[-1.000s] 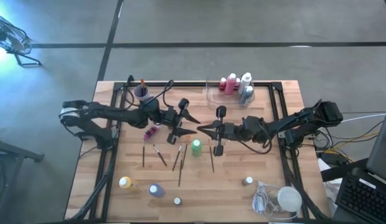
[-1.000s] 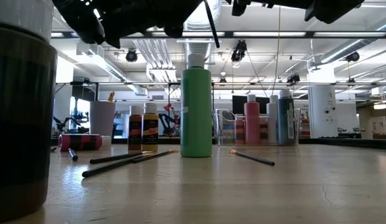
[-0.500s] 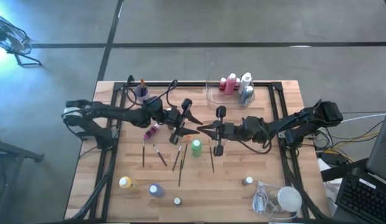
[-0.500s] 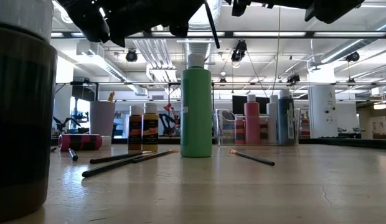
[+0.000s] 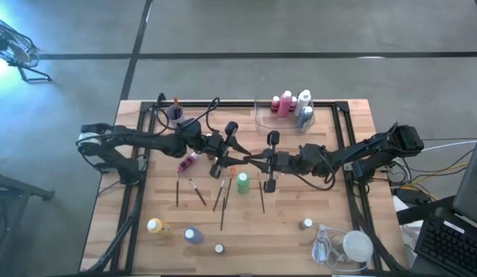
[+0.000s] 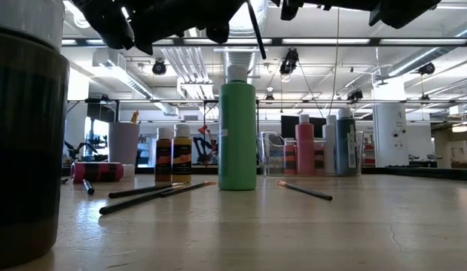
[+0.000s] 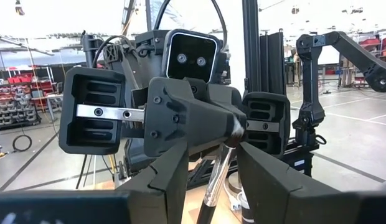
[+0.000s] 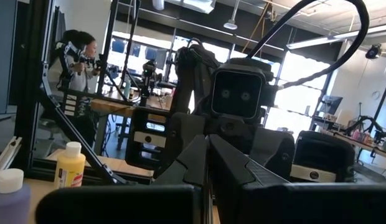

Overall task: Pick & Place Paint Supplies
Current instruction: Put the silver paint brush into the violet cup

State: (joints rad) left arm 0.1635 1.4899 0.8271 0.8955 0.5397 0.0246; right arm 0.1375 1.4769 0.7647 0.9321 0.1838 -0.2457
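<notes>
High view: above the green bottle (image 5: pixel 242 182), the clenched right gripper (image 5: pixel 248 160) holds a paintbrush (image 7: pixel 213 186), its bristles hidden; the left gripper (image 5: pixel 232 159) stands parted around it.

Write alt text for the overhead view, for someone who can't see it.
Two dark robot arms meet over the middle of a wooden table, the left gripper and the right gripper tip to tip around a thin paintbrush. A green bottle stands just below them, with loose brushes and small bottles scattered around.

You get even, soft overhead light; a blue-white glare (image 5: pixel 6 42) burns at ten o'clock in the high view, and the nearest dark bottle (image 6: pixel 26 135) blurs low down.
</notes>
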